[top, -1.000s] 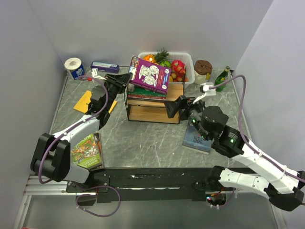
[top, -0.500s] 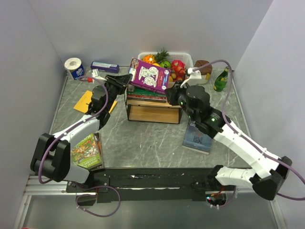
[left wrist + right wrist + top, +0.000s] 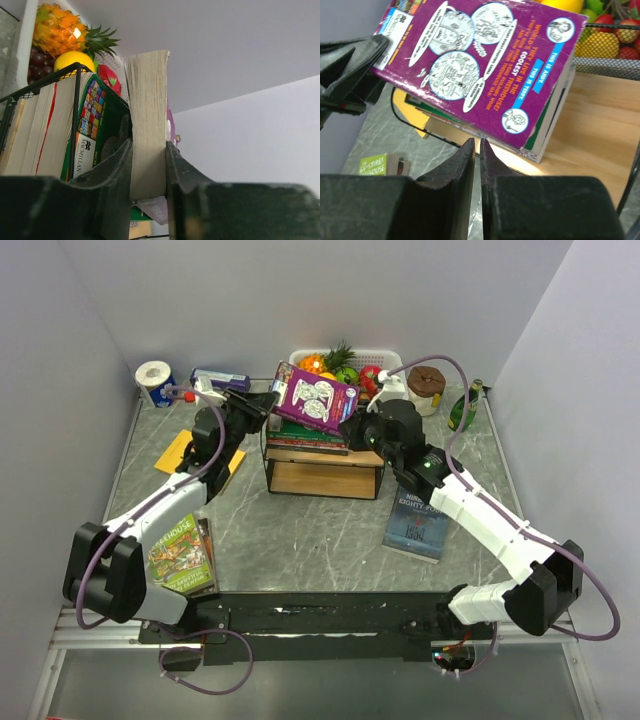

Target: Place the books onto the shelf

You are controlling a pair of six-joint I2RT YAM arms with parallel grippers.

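A purple book (image 3: pixel 318 400) (image 3: pixel 485 65) hangs tilted over the stack of books (image 3: pixel 305 435) (image 3: pixel 50 125) on the shelf's (image 3: pixel 325 478) top board. My left gripper (image 3: pixel 265 405) (image 3: pixel 148 147) is shut on its page edge at the left end. My right gripper (image 3: pixel 350 430) (image 3: pixel 477 142) is shut and empty, just below the book's right corner, over the shelf's wooden board (image 3: pixel 600 130). On the table lie a green Treehouse book (image 3: pixel 180 555) (image 3: pixel 375 164), a dark blue book (image 3: pixel 418 523) and a yellow book (image 3: pixel 178 452).
A white fruit basket (image 3: pixel 395 362) with a pineapple (image 3: pixel 62 30) stands behind the shelf. A toilet roll (image 3: pixel 155 380) and a slim purple box (image 3: pixel 220 378) sit at the back left. At the back right are a brown-lidded jar (image 3: pixel 426 386) and a green bottle (image 3: pixel 465 405).
My right arm has moved a little back, left and down at the shelf's right side, and its jaws have shut. The left gripper still holds the purple book.
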